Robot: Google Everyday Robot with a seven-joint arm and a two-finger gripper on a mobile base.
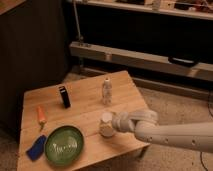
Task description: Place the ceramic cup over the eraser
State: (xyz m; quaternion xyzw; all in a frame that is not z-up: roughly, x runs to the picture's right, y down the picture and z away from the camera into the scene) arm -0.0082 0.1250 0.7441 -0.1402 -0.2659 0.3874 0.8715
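The ceramic cup (105, 123), small and white, stands on the wooden table (85, 107) near its front right edge. My gripper (113, 125) reaches in from the right above the table and is shut on the cup's right side. The white arm trails off to the lower right. The eraser (64, 96), a black upright block, stands apart at the table's left middle, well behind and left of the cup.
A clear slim bottle (106, 90) stands just behind the cup. A green plate (64, 145) lies at the front left, with a blue flat lump (36, 147) beside it. An orange carrot-like piece (41, 114) lies near the left edge.
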